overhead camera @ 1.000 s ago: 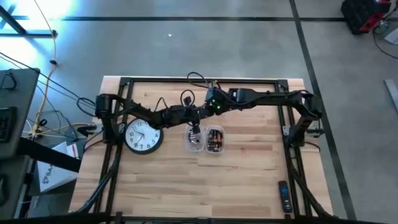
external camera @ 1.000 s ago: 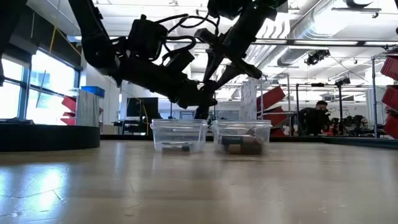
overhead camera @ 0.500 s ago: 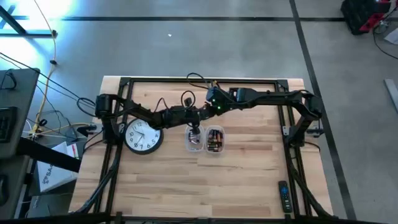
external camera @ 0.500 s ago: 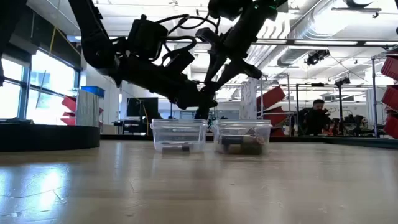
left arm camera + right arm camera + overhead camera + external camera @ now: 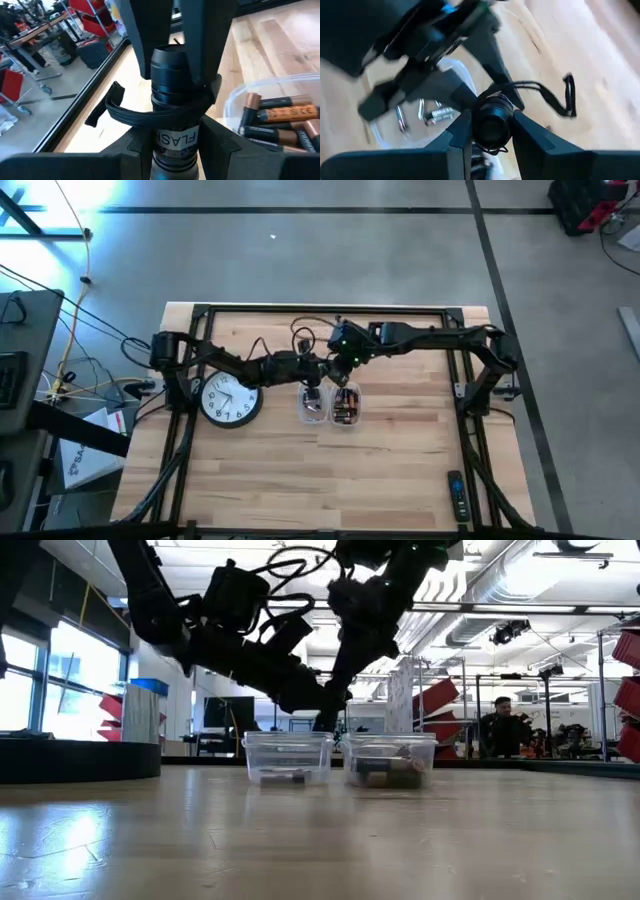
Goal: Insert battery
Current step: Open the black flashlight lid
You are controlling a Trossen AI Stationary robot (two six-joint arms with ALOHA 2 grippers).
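Two grippers, left [image 5: 172, 145] and right [image 5: 487, 145], both clamp one flashlight [image 5: 177, 95] at frame centre, steadying it for battery [image 5: 280, 114] loading.

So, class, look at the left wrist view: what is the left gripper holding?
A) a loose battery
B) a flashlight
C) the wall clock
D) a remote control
B: the left gripper is shut on a black flashlight, its label reading "FLAS", with a wrist strap looped around it.

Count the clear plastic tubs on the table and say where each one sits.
2. The left tub sits under the grippers, right of the clock; the right tub, holding batteries, stands beside it. None seems hidden.
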